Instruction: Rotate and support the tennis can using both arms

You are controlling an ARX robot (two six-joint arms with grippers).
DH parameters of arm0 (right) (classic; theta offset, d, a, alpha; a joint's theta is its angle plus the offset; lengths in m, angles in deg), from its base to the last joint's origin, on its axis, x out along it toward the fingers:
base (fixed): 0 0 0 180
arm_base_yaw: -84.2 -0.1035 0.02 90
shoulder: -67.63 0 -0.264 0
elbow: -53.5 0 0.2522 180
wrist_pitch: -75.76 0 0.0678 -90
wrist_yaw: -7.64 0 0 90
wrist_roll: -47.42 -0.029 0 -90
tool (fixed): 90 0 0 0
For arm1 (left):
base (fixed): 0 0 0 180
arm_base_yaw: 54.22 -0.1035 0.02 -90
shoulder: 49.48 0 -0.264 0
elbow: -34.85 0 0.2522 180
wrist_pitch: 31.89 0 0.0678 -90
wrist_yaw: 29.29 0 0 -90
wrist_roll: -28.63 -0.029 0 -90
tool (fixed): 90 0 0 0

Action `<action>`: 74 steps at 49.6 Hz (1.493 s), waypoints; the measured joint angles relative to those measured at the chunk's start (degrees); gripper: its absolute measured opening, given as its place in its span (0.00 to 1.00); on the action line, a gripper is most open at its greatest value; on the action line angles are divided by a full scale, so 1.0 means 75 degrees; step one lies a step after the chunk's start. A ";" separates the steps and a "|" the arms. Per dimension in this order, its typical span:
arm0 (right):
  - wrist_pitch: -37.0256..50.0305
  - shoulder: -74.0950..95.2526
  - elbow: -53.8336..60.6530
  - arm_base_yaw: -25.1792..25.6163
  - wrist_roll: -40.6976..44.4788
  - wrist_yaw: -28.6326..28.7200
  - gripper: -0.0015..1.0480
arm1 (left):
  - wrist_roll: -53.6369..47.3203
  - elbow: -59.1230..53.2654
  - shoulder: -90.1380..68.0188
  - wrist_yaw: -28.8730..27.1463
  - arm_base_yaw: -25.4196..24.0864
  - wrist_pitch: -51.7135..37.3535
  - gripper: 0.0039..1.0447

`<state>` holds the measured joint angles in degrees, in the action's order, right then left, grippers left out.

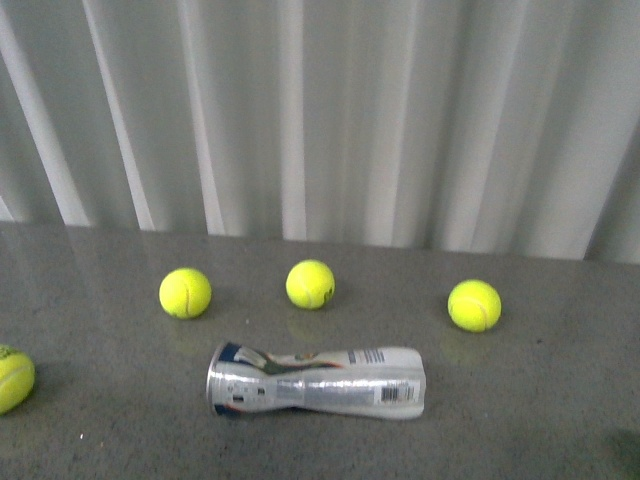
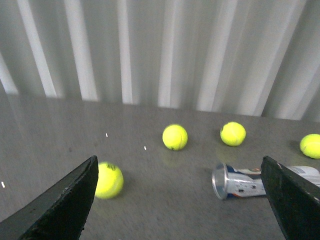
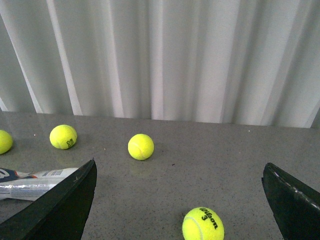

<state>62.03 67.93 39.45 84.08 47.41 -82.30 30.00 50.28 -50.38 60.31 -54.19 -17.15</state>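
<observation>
The tennis can lies on its side on the grey table, open mouth to the left, barcode facing front, its middle dented. No arm shows in the front view. In the left wrist view the can lies ahead, partly behind one black finger; the left gripper is open and empty, well short of the can. In the right wrist view only the can's end shows beside one finger; the right gripper is open and empty above the table.
Three yellow-green tennis balls lie in a row behind the can. Another ball lies at the left edge. A ball marked Wilson 3 lies between the right fingers. White curtains hang behind the table.
</observation>
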 joint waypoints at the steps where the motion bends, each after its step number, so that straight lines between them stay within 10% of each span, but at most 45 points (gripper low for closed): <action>1: 0.0000 0.0000 0.0000 0.0000 0.0000 0.0000 0.93 | 0.0283 0.0117 -0.0189 0.0009 -0.0044 0.0300 0.94; 13: 0.0000 -0.0009 0.0000 0.0000 0.0000 0.0003 0.93 | 0.1833 0.2535 -0.7233 0.2643 -0.1349 -0.3497 0.94; 26: 0.0000 -0.0009 0.0000 0.0000 0.0000 0.0006 0.93 | 0.1300 0.6458 -1.4111 0.3436 -0.1740 -0.2888 0.94; 74: 0.0000 -0.0009 0.0000 0.0000 0.0000 0.0003 0.93 | 0.2229 0.7755 -1.6425 0.4782 0.0364 -0.3681 0.94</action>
<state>62.03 67.86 39.45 84.08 47.41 -82.28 46.72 108.45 -173.57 96.18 -51.45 -44.76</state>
